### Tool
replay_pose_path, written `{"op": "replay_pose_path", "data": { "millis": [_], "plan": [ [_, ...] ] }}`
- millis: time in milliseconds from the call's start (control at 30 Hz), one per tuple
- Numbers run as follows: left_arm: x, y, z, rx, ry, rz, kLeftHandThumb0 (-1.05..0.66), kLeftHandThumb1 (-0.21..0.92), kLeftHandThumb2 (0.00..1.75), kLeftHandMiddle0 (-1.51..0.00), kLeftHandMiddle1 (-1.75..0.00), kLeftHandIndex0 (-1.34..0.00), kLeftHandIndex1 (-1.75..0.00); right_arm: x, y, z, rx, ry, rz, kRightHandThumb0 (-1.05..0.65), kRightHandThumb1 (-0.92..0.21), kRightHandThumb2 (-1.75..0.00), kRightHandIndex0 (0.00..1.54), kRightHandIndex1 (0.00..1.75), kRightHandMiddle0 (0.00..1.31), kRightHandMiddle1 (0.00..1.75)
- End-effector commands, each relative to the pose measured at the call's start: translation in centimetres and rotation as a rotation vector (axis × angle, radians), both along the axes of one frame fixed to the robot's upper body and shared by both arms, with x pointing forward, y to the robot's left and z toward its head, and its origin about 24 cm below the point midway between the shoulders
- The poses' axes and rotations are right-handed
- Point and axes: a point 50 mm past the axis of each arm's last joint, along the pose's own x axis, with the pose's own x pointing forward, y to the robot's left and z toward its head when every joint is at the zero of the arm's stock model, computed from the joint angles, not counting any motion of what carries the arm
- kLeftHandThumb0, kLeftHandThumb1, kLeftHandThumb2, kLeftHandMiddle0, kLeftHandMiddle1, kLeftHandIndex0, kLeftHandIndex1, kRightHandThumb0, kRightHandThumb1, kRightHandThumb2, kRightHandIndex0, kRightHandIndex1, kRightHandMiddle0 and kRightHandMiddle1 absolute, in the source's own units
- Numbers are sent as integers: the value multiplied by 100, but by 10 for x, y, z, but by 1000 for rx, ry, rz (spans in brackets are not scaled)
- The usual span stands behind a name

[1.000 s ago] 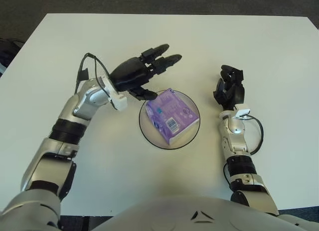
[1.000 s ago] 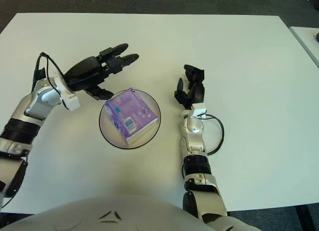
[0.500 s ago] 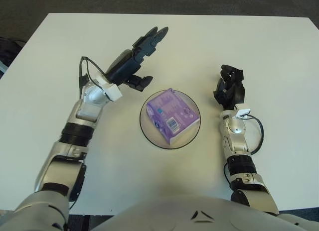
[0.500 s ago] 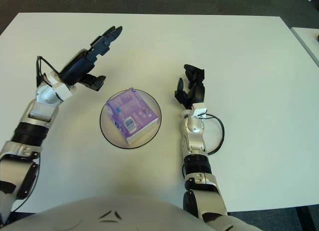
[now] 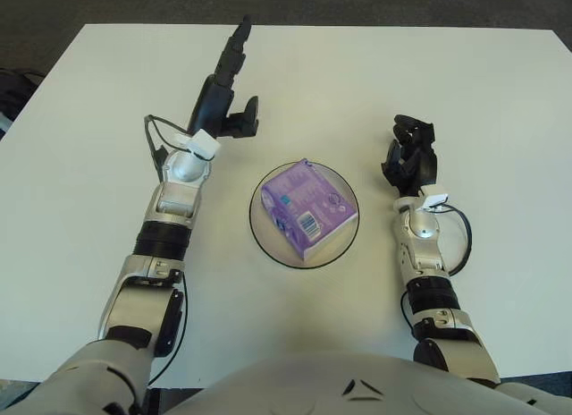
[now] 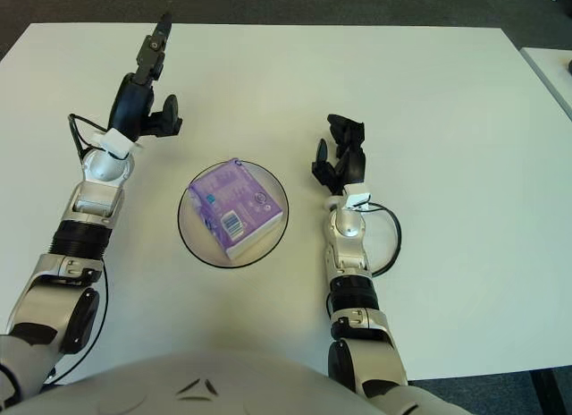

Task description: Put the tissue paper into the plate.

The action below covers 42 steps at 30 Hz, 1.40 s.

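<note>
I'm seeing the purple plastic-wrapped tissue paper pack (image 5: 305, 207) sitting inside the round clear plate with a dark rim (image 5: 264, 241), lying flat at a slight angle, barcode label facing up. The plate is resting on the white counter (image 5: 500, 93).

My left hand (image 5: 225, 84) is hovering up and away from the plate, on the far-left side of it, well apart from the pack. Its fingers are stretching out straight toward the far edge of the counter, thumb sticking out to the side, holding nothing. The silver left forearm (image 5: 179, 187) is running from the near edge up toward that hand, with a black cable looping beside the wrist.

My right hand (image 5: 409, 156) is showing to the right of the plate, near it but not touching it. Its black fingers are curling loosely inward, and they're gripping nothing. I can't tell whether it's touching the counter. A black cable loop (image 5: 460, 241) is hanging off the right forearm just below the wrist.

The pack is lying between the two hands, nearer to the right one.
</note>
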Motion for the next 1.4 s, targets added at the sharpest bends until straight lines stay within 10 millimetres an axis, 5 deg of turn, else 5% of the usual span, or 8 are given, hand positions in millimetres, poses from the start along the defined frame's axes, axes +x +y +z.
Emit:
{"op": "replay_pose_path", "data": {
  "millis": [0, 300, 600, 1367],
  "plan": [
    [-2, 9, -3, -77, 67, 42, -86, 92, 106, -8, -2, -1, -17, -37, -4, -74, 45, 358, -21, -55, -92, -69, 25, 61, 0, 120],
    [1, 22, -13, -171, 206, 135, -88, 92, 107, -10, -2, 0, -29, -38, -5, -75, 46, 357, -21, -55, -92, -69, 24, 59, 1, 121],
    [-6, 25, -44, -217, 305, 220, -85, 92, 107, -10, -2, 0, -37, -40, -7, -75, 43, 358, -25, -55, -92, -67, 25, 58, 1, 121],
    [-28, 35, -110, -84, 456, 351, -82, 92, 107, -5, -1, 0, -19, -42, -6, -76, 43, 363, -26, -54, -92, -67, 26, 59, 2, 121]
  ]
}}
